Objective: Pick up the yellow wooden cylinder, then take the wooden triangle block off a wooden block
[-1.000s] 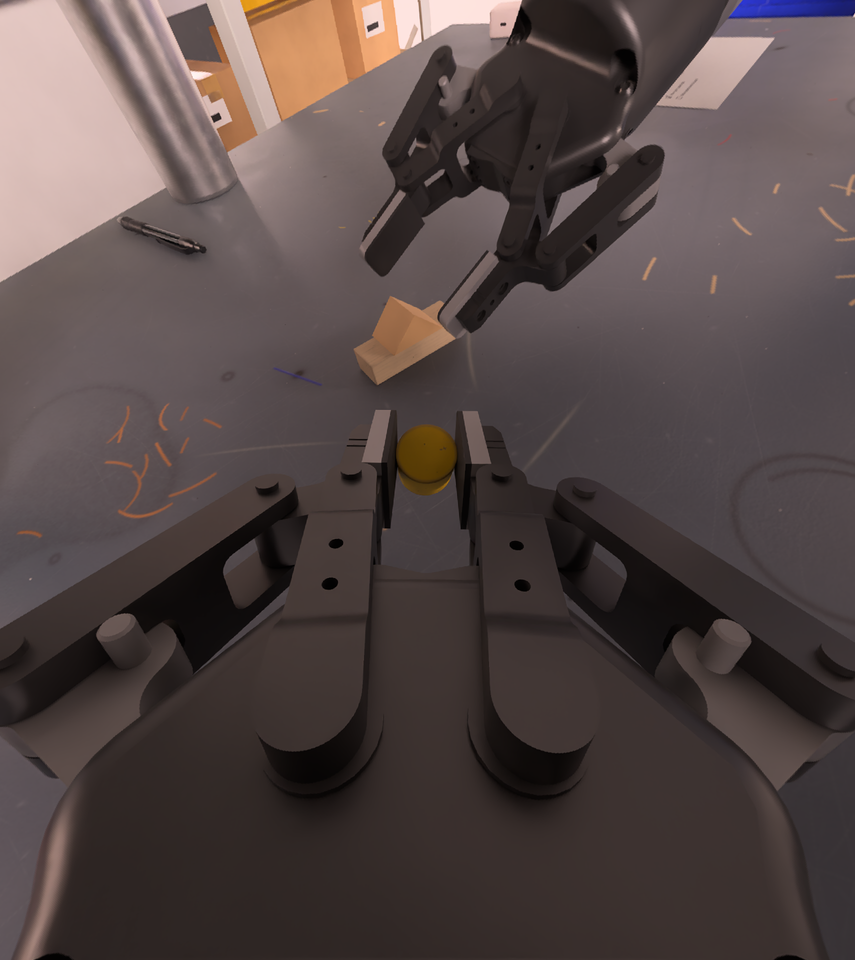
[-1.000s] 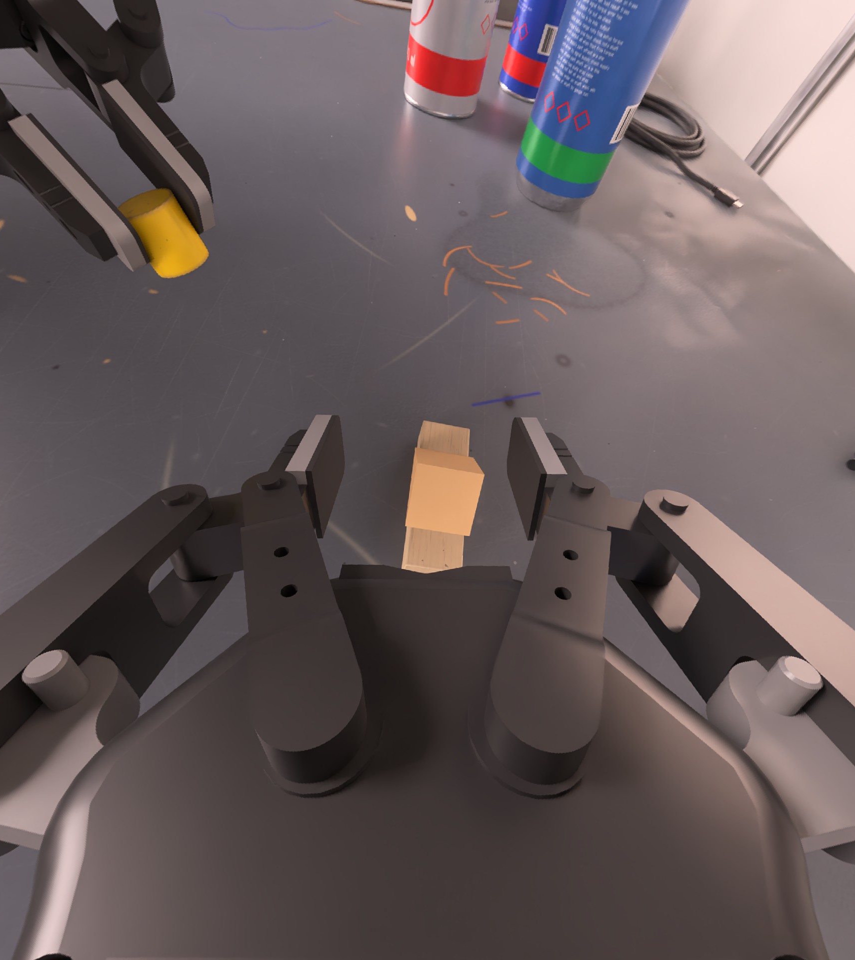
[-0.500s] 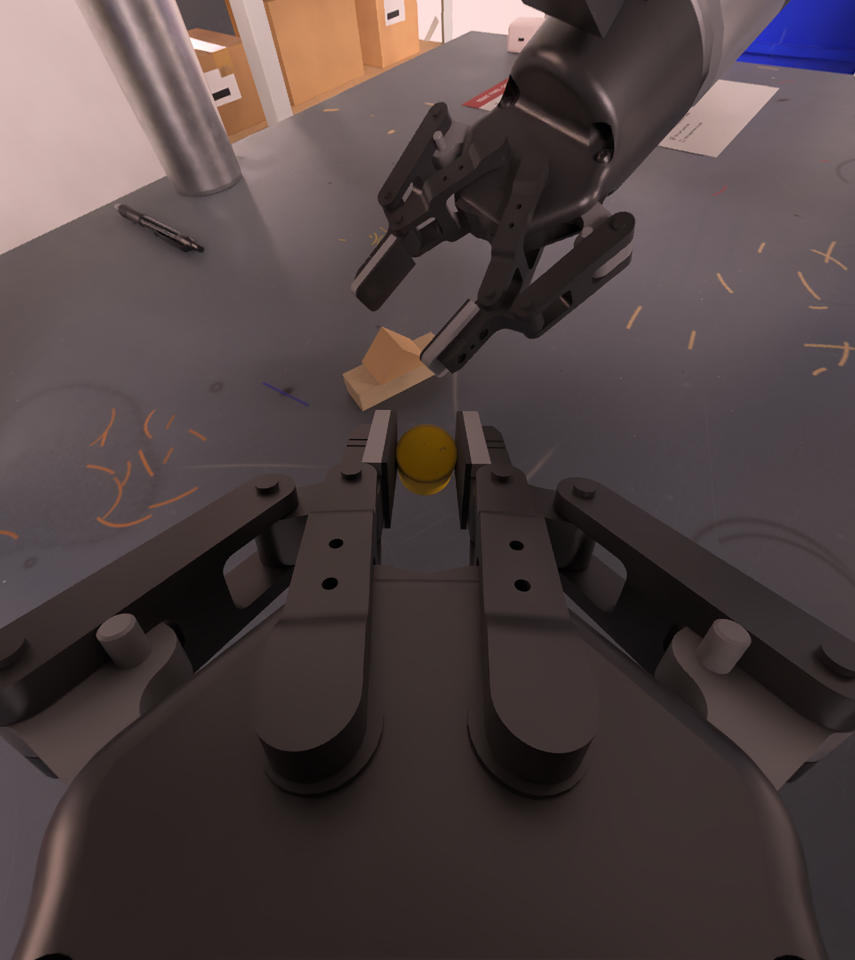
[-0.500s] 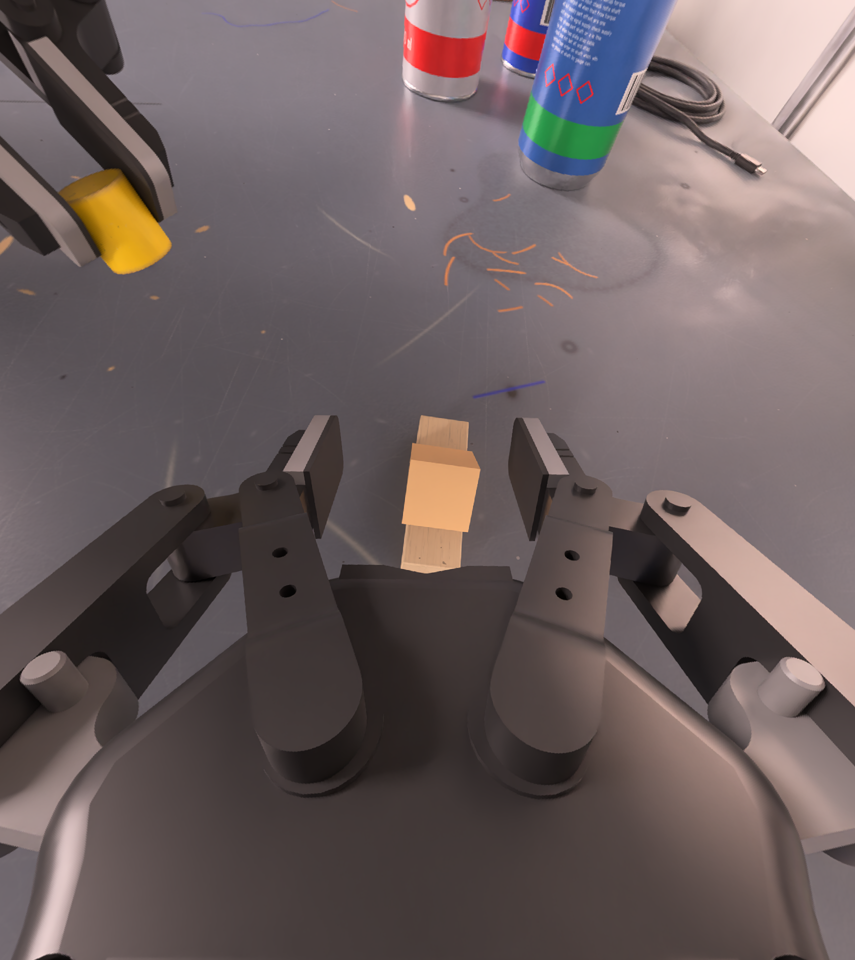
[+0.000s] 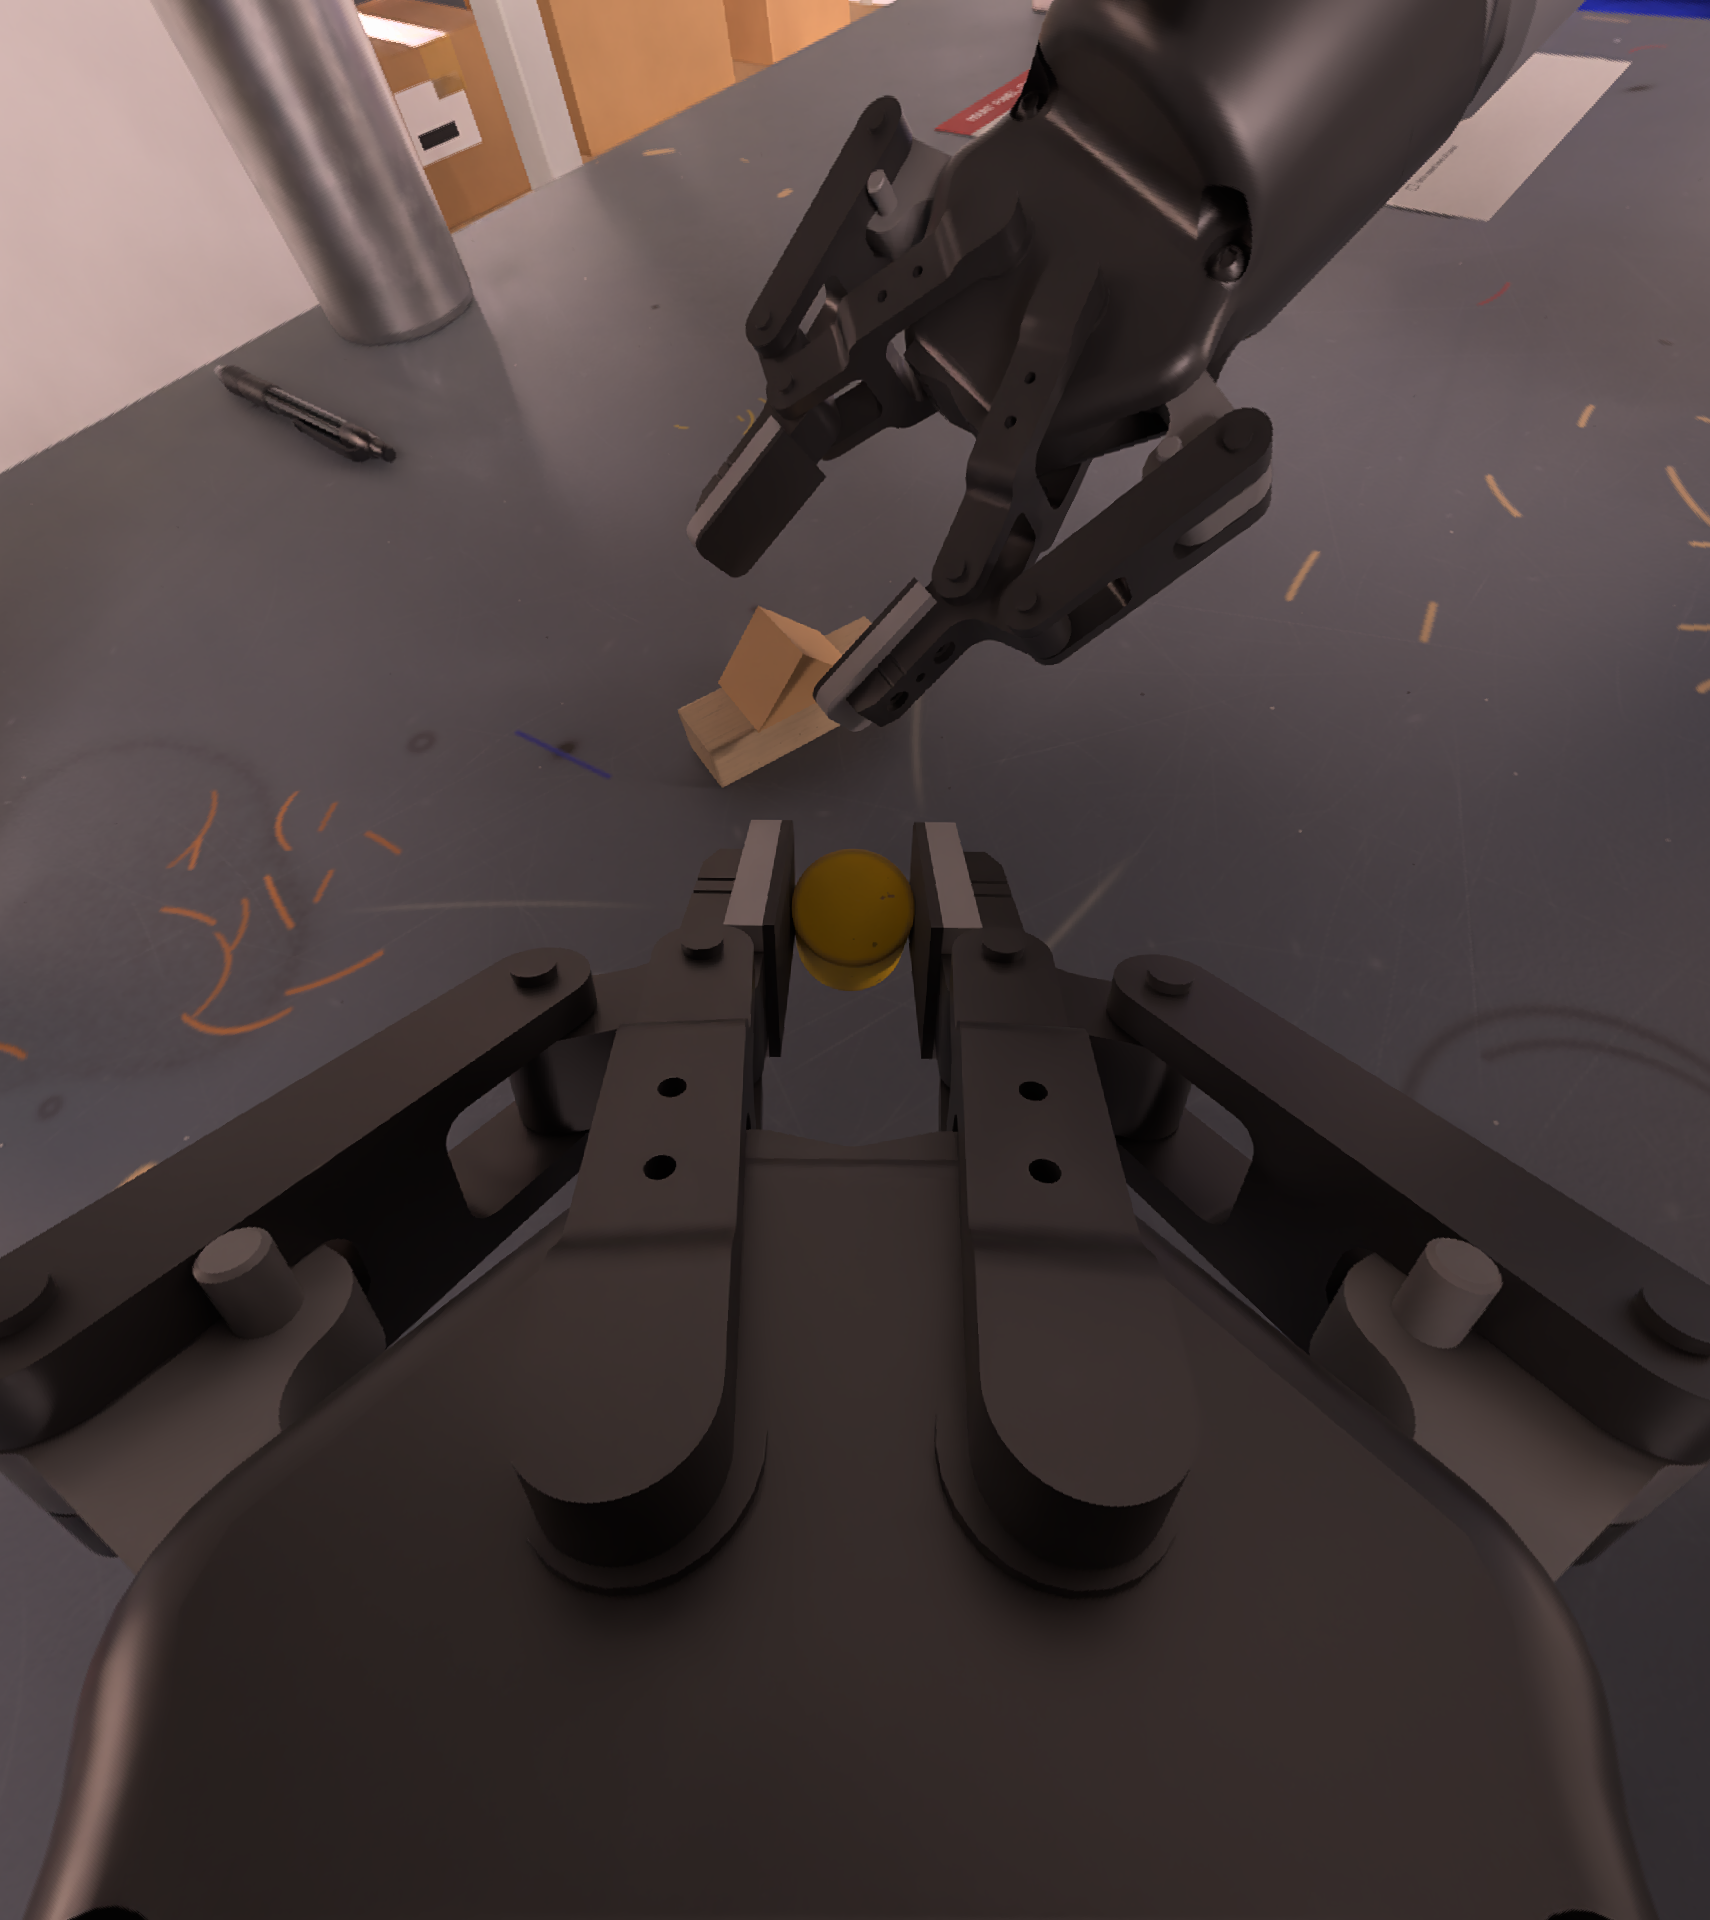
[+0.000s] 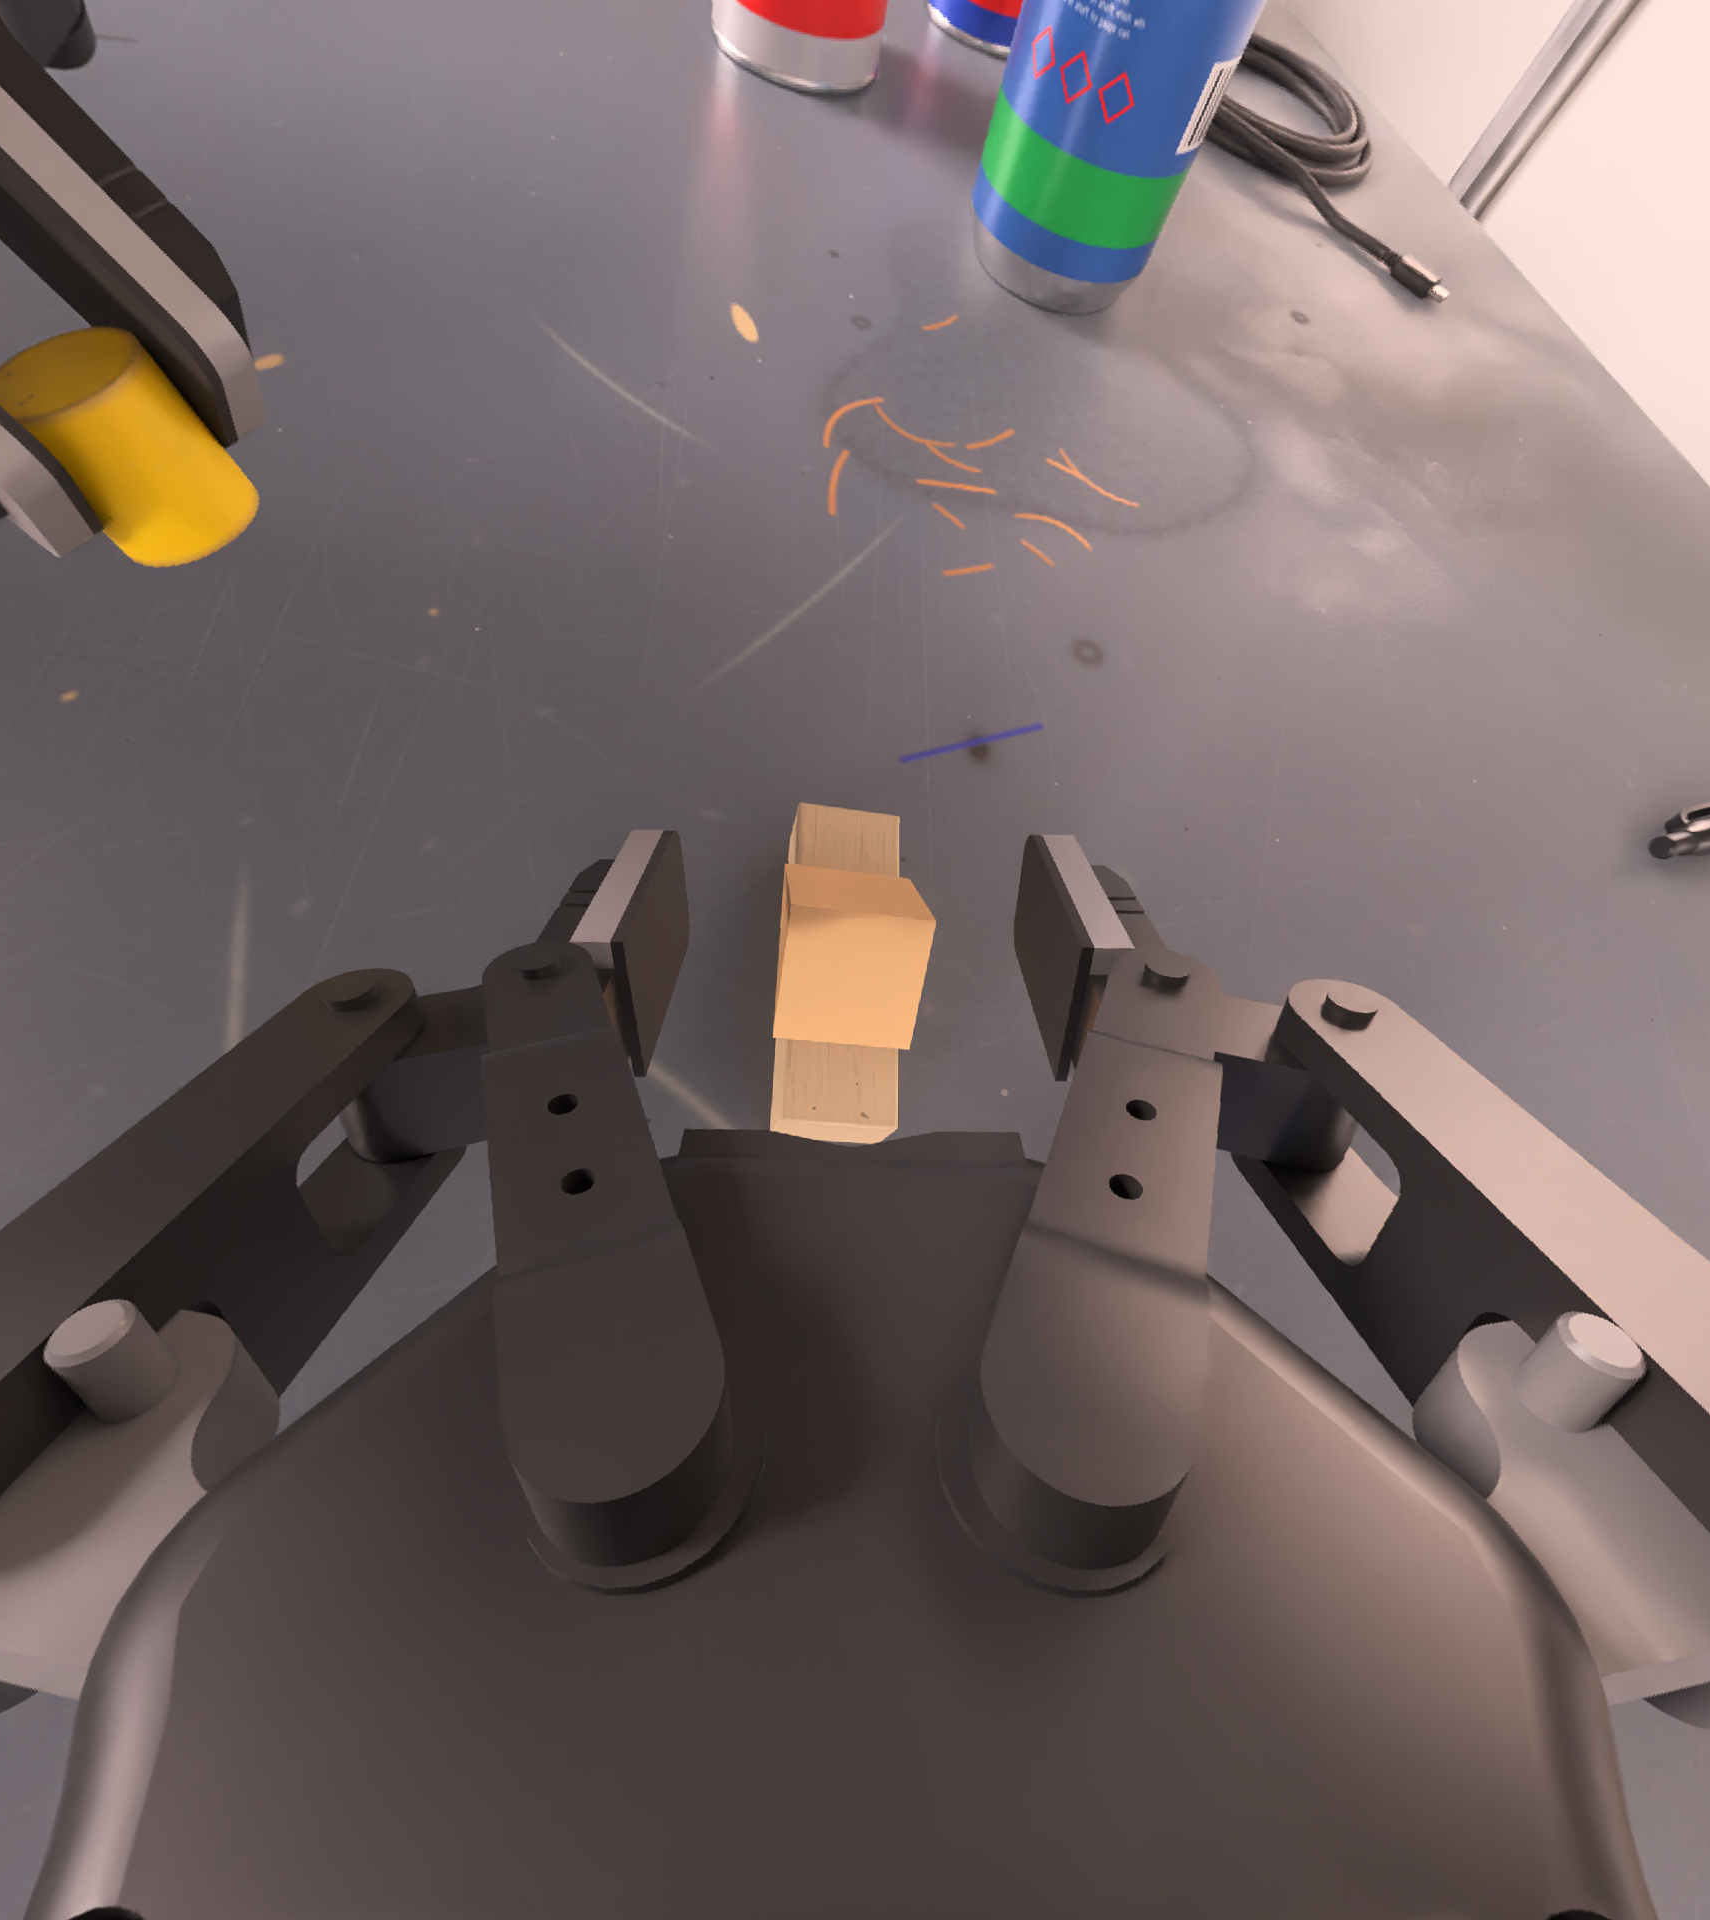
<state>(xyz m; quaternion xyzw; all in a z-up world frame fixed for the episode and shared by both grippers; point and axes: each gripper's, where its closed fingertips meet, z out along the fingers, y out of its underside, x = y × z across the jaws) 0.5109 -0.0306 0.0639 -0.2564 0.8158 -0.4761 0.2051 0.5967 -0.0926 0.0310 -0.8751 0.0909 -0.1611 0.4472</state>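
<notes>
Left pincer grips the yellow cylinder.
Right pincer hangs spread, straddling the triangle block atop the wooden block on the counter.

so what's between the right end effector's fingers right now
In the right wrist view, the wooden triangle block sits on the wooden block between the open right end effector's fingers, touching neither.

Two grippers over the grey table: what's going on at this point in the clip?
The left gripper is shut on the yellow wooden cylinder and holds it clear of the table. The right gripper is open, its fingers on either side of the wooden triangle block, not touching it. That block sits on the longer wooden block. So the first step looks done; the second grasp is not yet made.
</notes>
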